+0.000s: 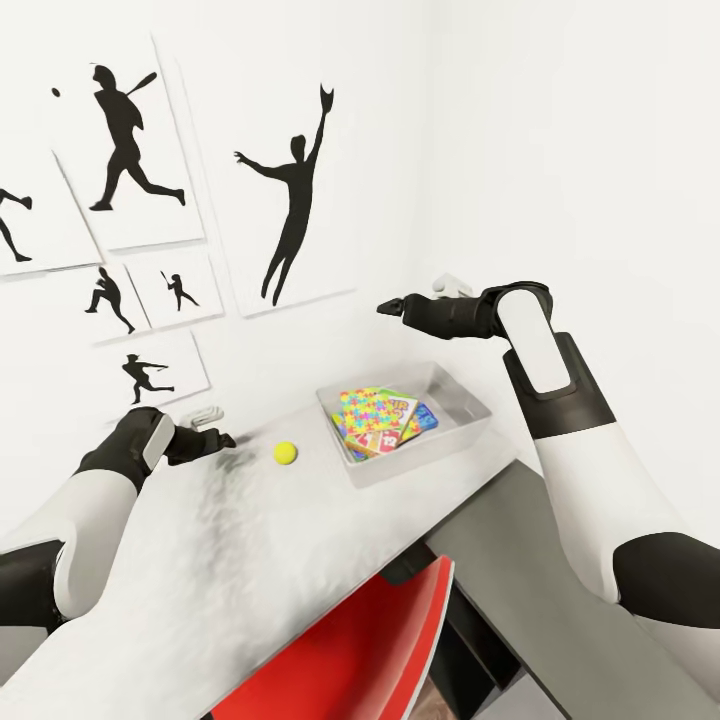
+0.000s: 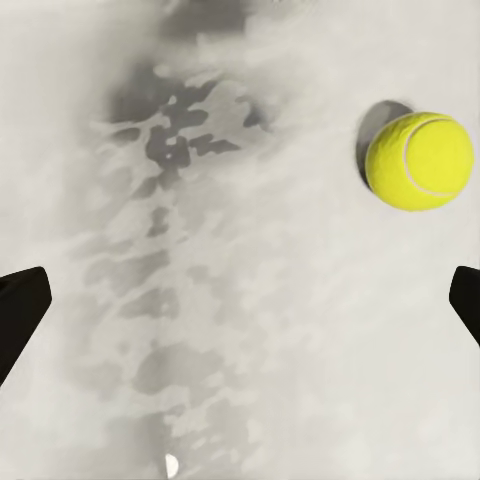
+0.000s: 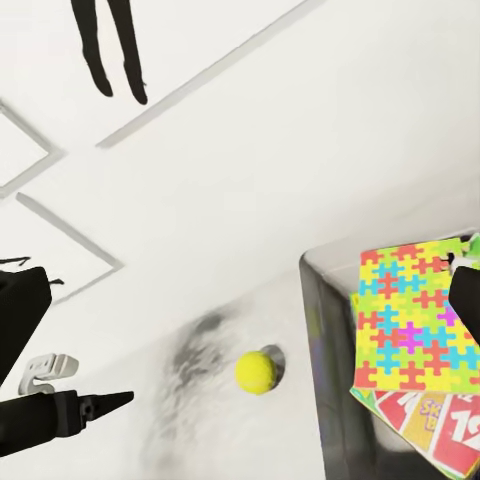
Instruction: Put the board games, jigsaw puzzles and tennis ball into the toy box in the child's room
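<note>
Only the tennis ball (image 1: 286, 453) is left out on the table (image 1: 250, 560); it sits on the bare top between the left gripper (image 1: 222, 439) and the toy box (image 1: 470, 425), just beside the box's near-left corner but not touching it. Left gripper is low over the table, fingers pointing toward the ball, nothing between them. In the left wrist view the dark fingertips (image 2: 20, 310) sit at opposite edges of the frame, so the jaws are spread wide, and the ball (image 2: 420, 160) lies ahead of them and off to one side, not centred in the gap. Left arm is clearly the nearer one.

Right gripper (image 1: 392, 308) hangs high above the box, well apart from the ball; its jaws look parted and empty, though the head view is too small to be sure.

Box already holds a jigsaw puzzle (image 1: 375, 412) on top of board games (image 1: 425, 417). Likely next step: shift the left gripper sideways to centre on the ball, then close. Round ball, so no grasp axis to align, but it may roll if nudged.
</note>
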Robot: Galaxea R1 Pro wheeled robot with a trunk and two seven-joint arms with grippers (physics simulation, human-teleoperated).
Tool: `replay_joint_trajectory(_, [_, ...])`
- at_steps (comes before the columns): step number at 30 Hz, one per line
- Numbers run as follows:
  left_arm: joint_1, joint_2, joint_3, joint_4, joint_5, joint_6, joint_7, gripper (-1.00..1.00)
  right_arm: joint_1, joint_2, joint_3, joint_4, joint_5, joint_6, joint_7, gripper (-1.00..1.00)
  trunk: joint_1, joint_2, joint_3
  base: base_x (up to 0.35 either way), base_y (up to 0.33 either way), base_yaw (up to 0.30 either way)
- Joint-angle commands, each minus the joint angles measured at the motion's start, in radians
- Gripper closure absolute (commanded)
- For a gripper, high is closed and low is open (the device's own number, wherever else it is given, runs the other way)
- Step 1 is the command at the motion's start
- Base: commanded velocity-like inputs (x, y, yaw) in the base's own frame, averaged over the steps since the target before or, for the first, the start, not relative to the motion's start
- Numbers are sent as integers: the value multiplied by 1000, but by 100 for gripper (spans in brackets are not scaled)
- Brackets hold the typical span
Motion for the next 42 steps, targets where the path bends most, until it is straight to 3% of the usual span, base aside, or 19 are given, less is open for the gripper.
replay_joint_trajectory(1, [0, -1, 4, -1, 5, 6, 1, -100, -1, -1, 2, -1, -10, 0, -10, -100, 1, -2, -2, 126, 41, 0])
replay_joint_trajectory(25, [2, -7, 5, -1, 5, 7, 6, -100, -1, -2, 2, -12, -11, 2, -10, -100, 1, -2, -2, 33, 11, 0])
replay_joint_trajectory(30, [2, -20, 5, -1, 4, 9, 9, -100, -1, -1, 4, -18, -11, 2, -15, -100, 1, -2, -2, 0, 0, 0])
replay_joint_trajectory(34, [-2, -38, 5, -1, 2, 9, 14, -100, -1, 0, 5, -51, -12, 10, -72, -100, 1, -2, -2, 0, 0, 0])
replay_joint_trajectory(37, [-8, -61, 5, -1, 2, 8, 66, -100, -1, 2, 5, -95, -19, 14, -142, -100, 1, -2, -2, 0, 0, 0])
replay_joint_trajectory(42, [-20, -90, 5, -1, 7, -29, 163, -100, -1, 2, 3, -122, -25, 16, -181, -100, 1, -2, -2, 0, 0, 0])
